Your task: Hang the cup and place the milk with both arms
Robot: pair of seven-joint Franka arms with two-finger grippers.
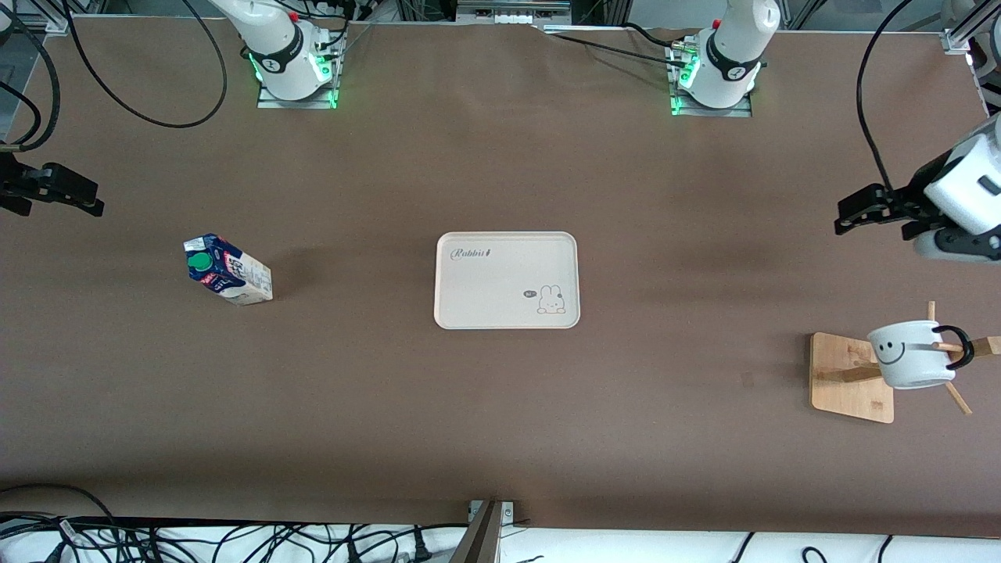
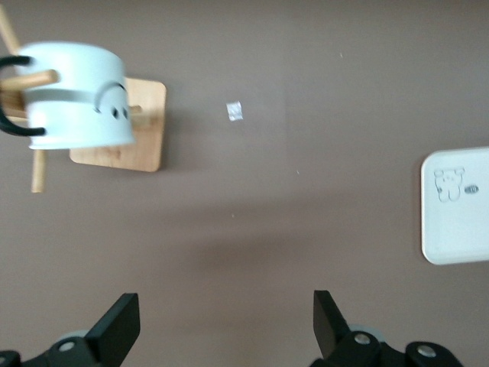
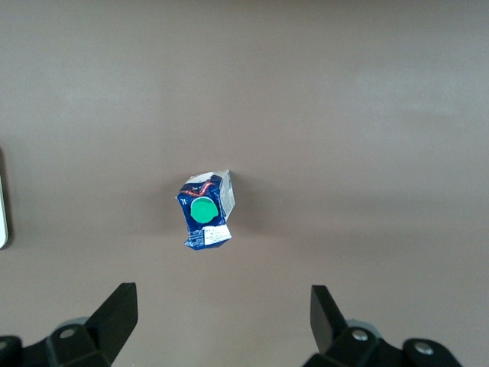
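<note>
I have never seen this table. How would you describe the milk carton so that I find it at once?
Start from the beige tray in the middle of the brown table and look toward the right arm's end. There the milk carton stands alone on the bare cloth. Its blue and white printed sides and round green cap set it apart from all else.

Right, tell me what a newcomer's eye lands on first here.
First the smiley-face cup, hanging by its black handle on the wooden rack at the left arm's end. Then the cream rabbit tray mid-table, and the milk carton standing toward the right arm's end. Both grippers, left and right, hang open.
</note>
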